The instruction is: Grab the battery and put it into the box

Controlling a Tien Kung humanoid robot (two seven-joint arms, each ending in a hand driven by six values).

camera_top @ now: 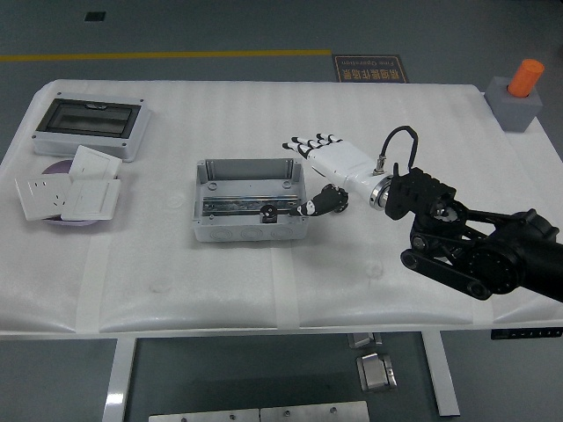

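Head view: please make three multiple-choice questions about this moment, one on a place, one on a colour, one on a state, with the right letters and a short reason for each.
1. Where does the dark battery lie?
A. inside the open grey box
B. on the round plate at the left
C. beside the orange cylinder

2. What colour is the cylinder on the grey block at the far right corner?
A. blue
B. orange
C. green

3. How is the right hand?
A. closed around the battery
B. fingers spread, holding nothing
C. pressed flat on the plate

Answers:
1 A, the battery rests on the box floor near its front wall.
2 B, the cylinder is plainly orange against the grey block.
3 B, the white fingers are fanned out just right of the box, and the battery lies apart from them.
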